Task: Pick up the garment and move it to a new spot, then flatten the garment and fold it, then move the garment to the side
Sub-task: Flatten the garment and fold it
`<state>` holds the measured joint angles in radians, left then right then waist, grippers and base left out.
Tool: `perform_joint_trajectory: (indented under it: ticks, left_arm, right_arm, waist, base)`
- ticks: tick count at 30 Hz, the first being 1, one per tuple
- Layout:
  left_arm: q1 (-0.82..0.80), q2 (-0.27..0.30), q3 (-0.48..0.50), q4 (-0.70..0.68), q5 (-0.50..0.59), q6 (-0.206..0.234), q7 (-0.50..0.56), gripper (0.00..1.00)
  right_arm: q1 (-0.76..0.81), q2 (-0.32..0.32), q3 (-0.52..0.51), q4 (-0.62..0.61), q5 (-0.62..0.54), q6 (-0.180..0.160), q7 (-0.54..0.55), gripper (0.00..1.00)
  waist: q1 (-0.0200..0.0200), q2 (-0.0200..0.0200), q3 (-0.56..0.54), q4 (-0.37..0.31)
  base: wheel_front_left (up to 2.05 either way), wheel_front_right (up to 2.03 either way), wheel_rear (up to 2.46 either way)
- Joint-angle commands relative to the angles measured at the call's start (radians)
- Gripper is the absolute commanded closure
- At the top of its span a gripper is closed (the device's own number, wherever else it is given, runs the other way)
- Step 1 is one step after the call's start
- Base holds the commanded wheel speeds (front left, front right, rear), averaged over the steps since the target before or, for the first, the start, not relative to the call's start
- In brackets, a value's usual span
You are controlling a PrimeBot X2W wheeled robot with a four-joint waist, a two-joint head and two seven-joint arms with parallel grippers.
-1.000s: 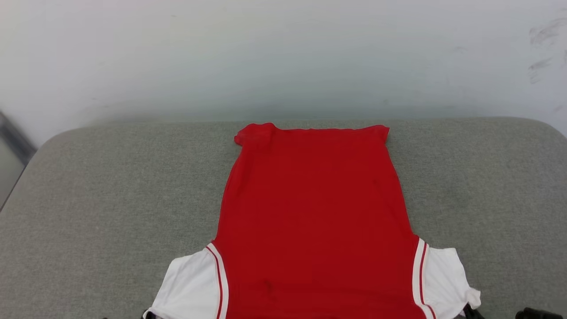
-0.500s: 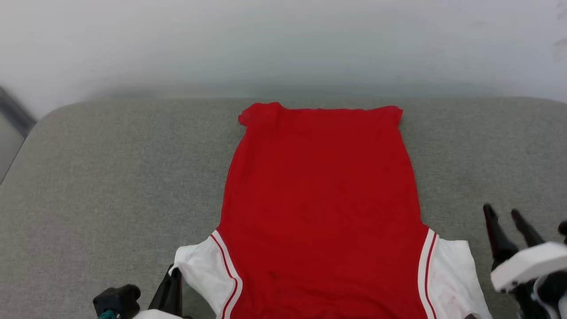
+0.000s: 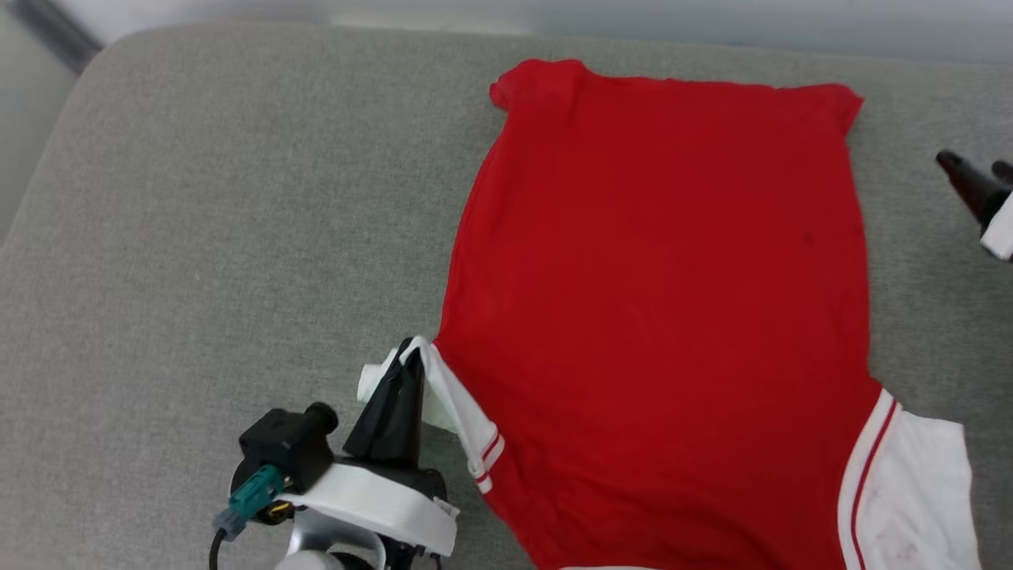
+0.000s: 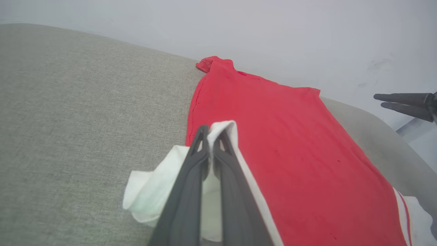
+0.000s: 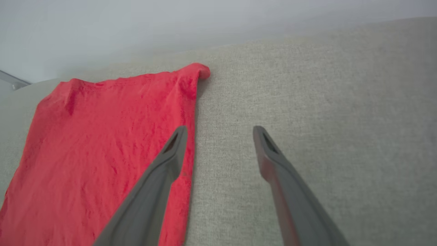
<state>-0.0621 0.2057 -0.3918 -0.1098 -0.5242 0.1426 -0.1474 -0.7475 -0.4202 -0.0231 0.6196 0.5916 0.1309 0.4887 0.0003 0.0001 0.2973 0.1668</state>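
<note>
The garment (image 3: pixel 665 301), a red jersey lying flat with its plain red side up, spreads over the grey cushion (image 3: pixel 198 237). My left gripper (image 3: pixel 405 356) is shut on the garment's white left sleeve (image 4: pixel 153 194), lifting and bunching it beside the red body (image 4: pixel 300 164). The other white, red-striped sleeve (image 3: pixel 910 499) lies flat at the lower right. My right gripper (image 5: pixel 220 131) hangs open with nothing between its fingers, just off the garment's right edge (image 5: pixel 102 143); its fingertips (image 3: pixel 954 166) show at the far right of the head view.
A pale wall (image 4: pixel 273 34) runs behind the cushion's rounded far edge. Bare grey fabric stretches left of the garment and to its right (image 5: pixel 324 102). A dark strip (image 3: pixel 47 32) shows at the top left corner.
The head camera has tilted down and shifted. My left gripper rose into view with the white sleeve pinched and lifted. My right gripper let go of the other sleeve, opened and moved up along the right edge.
</note>
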Motion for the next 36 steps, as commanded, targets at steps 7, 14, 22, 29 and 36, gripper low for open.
perform_joint_trajectory:
  ticks: [7,14,22,29,36]
  left_arm:
    - [-0.088,-0.035,-0.057,-0.059,0.03,-0.029,-0.014,1.0]
    - [-0.118,-0.058,-0.078,-0.068,0.03,-0.044,-0.031,1.0]
    - [-0.128,-0.067,-0.087,-0.05,0.028,-0.048,-0.048,1.0]
    - [-0.128,-0.063,-0.094,-0.03,0.025,-0.052,-0.048,1.0]
    - [-0.099,-0.041,-0.087,0.018,0.019,-0.039,-0.034,1.0]
  right_arm:
    - [-0.281,-0.034,0.034,0.086,-0.054,0.0,0.19,0.0]
    - [-0.409,-0.021,0.051,0.161,-0.12,0.0,0.242,0.0]
    - [-0.393,0.008,0.067,0.31,-0.166,0.0,0.371,0.0]
    - [-0.399,0.021,0.033,0.379,-0.228,-0.001,0.414,1.0]
    - [-0.413,-0.005,0.04,0.32,-0.256,0.0,0.323,1.0]
  waist:
    - [-0.0003,-0.0001,0.193,0.105]
    - [-0.0003,-0.0001,0.277,0.145]
    - [-0.0003,-0.0001,0.299,0.154]
    - [-0.0003,-0.0001,0.275,0.158]
    - [-0.0003,-0.0001,0.17,0.135]
  base:
    - [0.0,0.0,0.0]
    - [0.0,0.0,0.0]
    - [0.0,0.0,0.0]
    - [0.0,0.0,0.0]
    - [0.0,0.0,0.0]
